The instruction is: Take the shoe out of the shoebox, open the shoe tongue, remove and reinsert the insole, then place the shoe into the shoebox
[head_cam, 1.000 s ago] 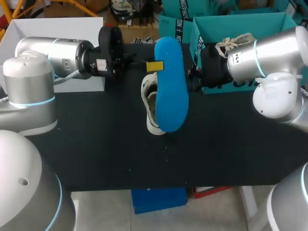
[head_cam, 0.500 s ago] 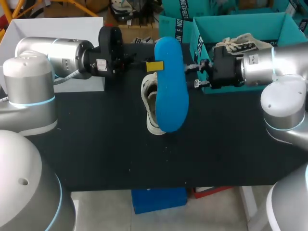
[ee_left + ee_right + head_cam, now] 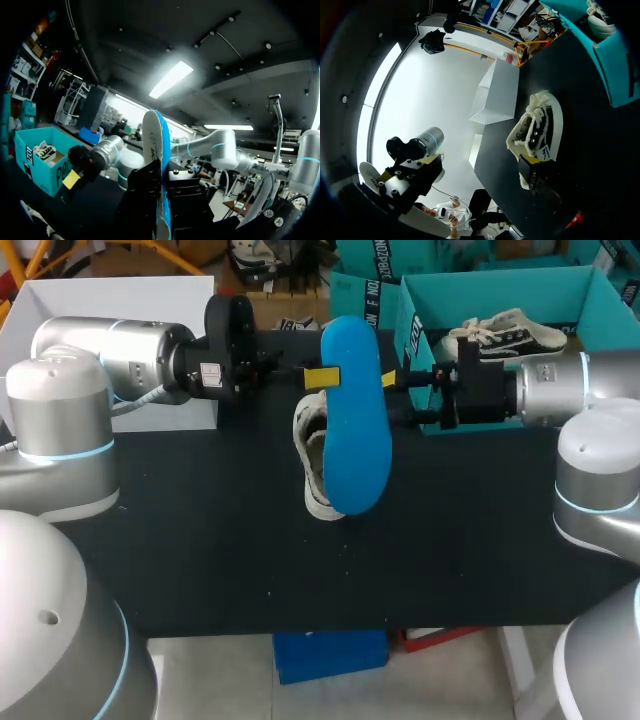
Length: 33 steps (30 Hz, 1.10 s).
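Note:
My left gripper point(image 3: 322, 377) is shut on a blue insole point(image 3: 356, 425) and holds it in the air above the table's middle. In the left wrist view the insole point(image 3: 152, 145) stands edge-on between the fingers of the left gripper point(image 3: 161, 187). A white shoe point(image 3: 314, 455) lies on the black table under the insole, partly hidden by it. My right gripper point(image 3: 393, 395) is open just right of the insole, with nothing in it. In the right wrist view the shoe point(image 3: 538, 127) lies ahead of the right gripper point(image 3: 482, 160).
The teal shoebox point(image 3: 580, 290) stands at the back right with a second shoe point(image 3: 510, 332) inside. A white box point(image 3: 110, 295) sits at the back left behind my left arm. The table's front half point(image 3: 300, 570) is bare black surface.
My right arm has turned and levelled out, uncovering the shoe in the box. The left arm and the insole have not moved.

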{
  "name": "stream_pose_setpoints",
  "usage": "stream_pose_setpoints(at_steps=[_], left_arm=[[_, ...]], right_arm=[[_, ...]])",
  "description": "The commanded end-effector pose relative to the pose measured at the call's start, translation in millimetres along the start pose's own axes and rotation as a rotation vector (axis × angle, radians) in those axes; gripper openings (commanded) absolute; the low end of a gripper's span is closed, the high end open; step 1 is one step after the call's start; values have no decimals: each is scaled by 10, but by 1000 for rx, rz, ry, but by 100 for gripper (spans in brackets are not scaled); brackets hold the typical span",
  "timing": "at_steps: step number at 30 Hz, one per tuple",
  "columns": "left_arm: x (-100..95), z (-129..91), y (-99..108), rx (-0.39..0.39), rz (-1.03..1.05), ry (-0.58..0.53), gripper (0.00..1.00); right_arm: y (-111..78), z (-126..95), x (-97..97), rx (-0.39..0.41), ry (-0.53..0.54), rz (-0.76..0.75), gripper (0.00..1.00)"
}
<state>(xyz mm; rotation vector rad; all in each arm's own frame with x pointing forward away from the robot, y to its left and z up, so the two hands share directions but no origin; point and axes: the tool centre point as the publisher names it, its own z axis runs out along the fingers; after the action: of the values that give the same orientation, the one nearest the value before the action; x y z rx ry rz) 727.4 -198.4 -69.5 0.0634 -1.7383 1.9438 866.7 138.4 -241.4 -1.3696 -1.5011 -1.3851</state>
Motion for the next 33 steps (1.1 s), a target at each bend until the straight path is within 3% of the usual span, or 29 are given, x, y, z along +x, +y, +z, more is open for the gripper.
stream_pose_setpoints(at_steps=[1, 8, 22, 24, 29, 33], left_arm=[[-1, 14, 12, 1, 2, -3, 0], [-1, 14, 12, 1, 2, -3, 0], [-1, 14, 12, 1, 2, -3, 0], [36, 29, -19, -85, 208, -30, 0], [178, 62, 94, -426, 742, -127, 0], [210, -21, 205, -581, 964, -157, 0]], right_arm=[[-79, -124, 42, -10, 0, 12, 100], [-179, -214, 25, -22, -5, 47, 100], [-304, -78, -79, 0, 28, 33, 100], [-304, -78, -79, 0, 28, 33, 100], [-304, -78, -79, 0, 28, 33, 100], [-304, -78, -79, 0, 28, 33, 100]])
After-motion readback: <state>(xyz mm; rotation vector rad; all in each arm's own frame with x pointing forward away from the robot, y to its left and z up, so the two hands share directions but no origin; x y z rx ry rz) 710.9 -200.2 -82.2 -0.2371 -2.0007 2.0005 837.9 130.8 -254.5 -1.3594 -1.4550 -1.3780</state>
